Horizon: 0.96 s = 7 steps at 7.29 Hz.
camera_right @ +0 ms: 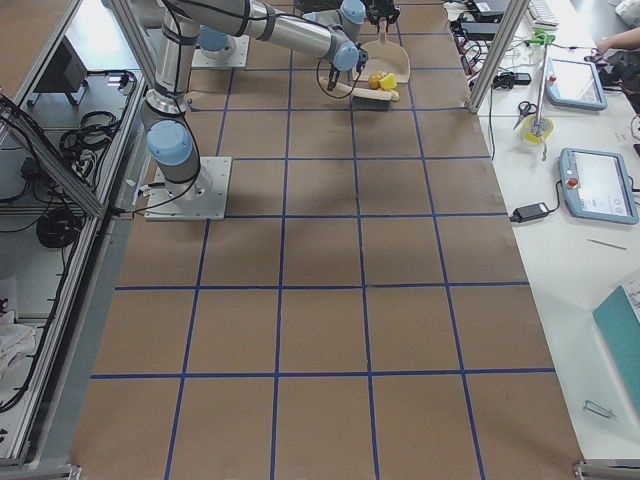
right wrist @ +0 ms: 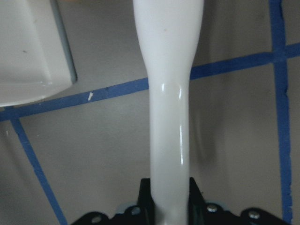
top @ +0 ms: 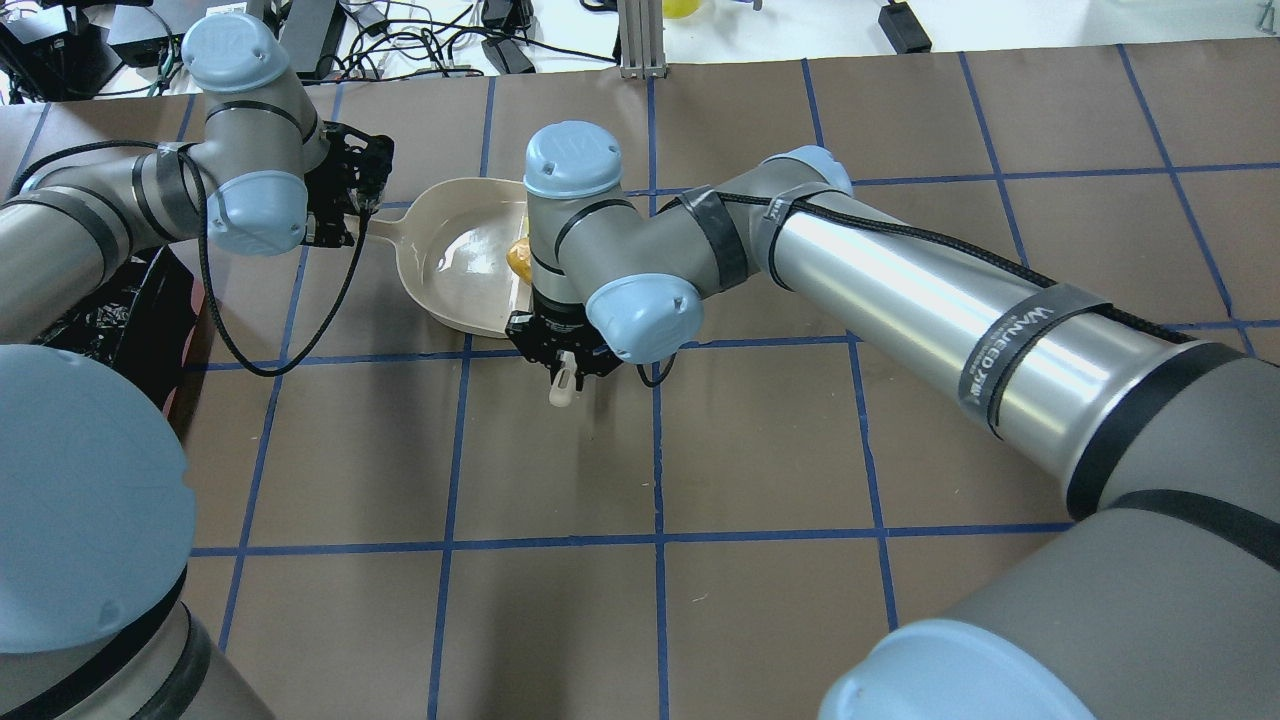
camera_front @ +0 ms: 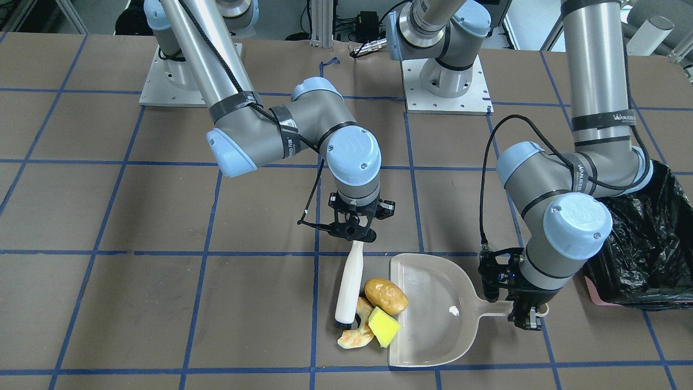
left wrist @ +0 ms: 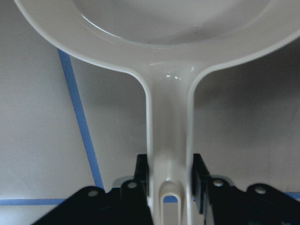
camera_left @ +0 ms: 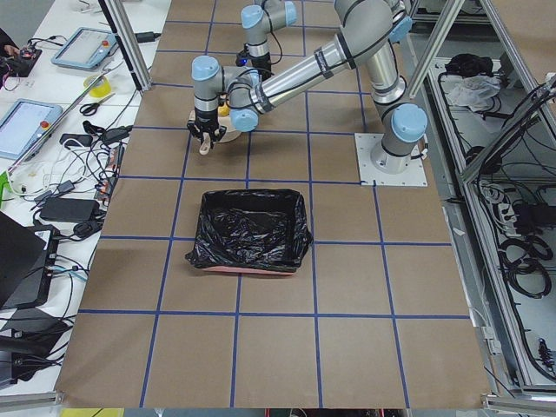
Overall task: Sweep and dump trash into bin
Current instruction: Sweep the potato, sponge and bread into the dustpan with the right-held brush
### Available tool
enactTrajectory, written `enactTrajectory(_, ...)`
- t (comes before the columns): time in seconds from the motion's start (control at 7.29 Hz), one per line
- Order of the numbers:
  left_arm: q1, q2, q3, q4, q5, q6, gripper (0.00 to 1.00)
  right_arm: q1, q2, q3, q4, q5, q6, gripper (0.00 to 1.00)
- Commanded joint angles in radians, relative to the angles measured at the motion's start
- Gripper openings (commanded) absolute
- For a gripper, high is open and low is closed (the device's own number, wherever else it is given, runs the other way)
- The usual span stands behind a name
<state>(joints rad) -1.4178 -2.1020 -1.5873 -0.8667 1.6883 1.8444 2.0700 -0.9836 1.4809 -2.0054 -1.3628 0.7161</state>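
The beige dustpan [camera_front: 433, 325] is held tilted, its open edge down on the table. My left gripper [camera_front: 528, 318] is shut on its handle [left wrist: 169, 131]. My right gripper [camera_front: 354, 234] is shut on the white brush [camera_front: 348, 284], whose dark bristle head rests against the trash at the pan's open edge. The golden-brown potato-like lump [camera_front: 385, 296] and the yellow sponge [camera_front: 384, 326] straddle the pan's lip. The pale croissant-like piece [camera_front: 355, 338] lies on the table beside the brush head. The bin [camera_front: 649, 249], lined with a black bag, stands beyond my left arm.
A small white glint of light shows inside the dustpan. The bin also shows in the exterior left view [camera_left: 252, 230], near that camera, apart from the pan. Blue tape lines grid the brown table. The arm bases [camera_front: 446, 86] stand at the robot side.
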Motion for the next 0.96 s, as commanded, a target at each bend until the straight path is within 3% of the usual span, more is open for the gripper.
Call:
enactTrajectory(0.0,-0.003,-0.001,0.003,0.0,0.007,-0.001,0.0,0.047,0.051,-0.095,-0.001,0.02,0.066,0.0)
enactTrajectory(0.82,-0.003,-0.001,0.006,0.0,0.008,-0.001,0.0,0.117,0.097,-0.195,-0.098,0.142,0.18,0.0)
